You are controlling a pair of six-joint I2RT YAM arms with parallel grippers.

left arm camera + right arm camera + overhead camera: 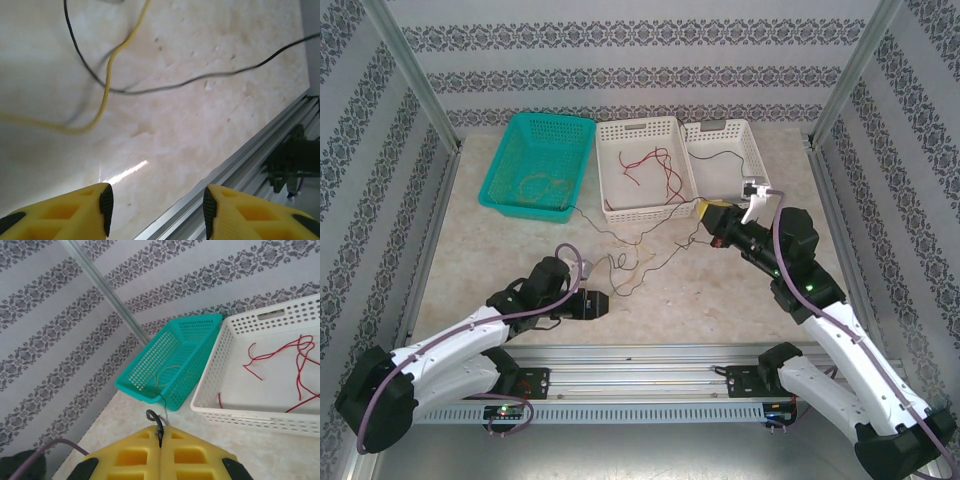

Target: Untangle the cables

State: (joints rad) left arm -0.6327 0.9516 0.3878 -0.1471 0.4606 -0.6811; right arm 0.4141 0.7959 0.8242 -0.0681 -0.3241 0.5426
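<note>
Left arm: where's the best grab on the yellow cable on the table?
Likely the yellow cable left of its bend, clear of where the black cable crosses it. Come from above, left gripper fingers straddling it crosswise.

- The left arm (450,355) starts at the near left and lies low, reaching in toward the middle.
- The left gripper (156,205) tips down at a slant. Its two yellow fingers (75,212) stand apart with nothing between them.
- The right arm (840,335) goes up from the near right, then bends toward the far middle.
- The right gripper (160,435) has its yellow fingers pressed tight together. A thin black cable (157,421) is pinched in the crack between them.
</note>
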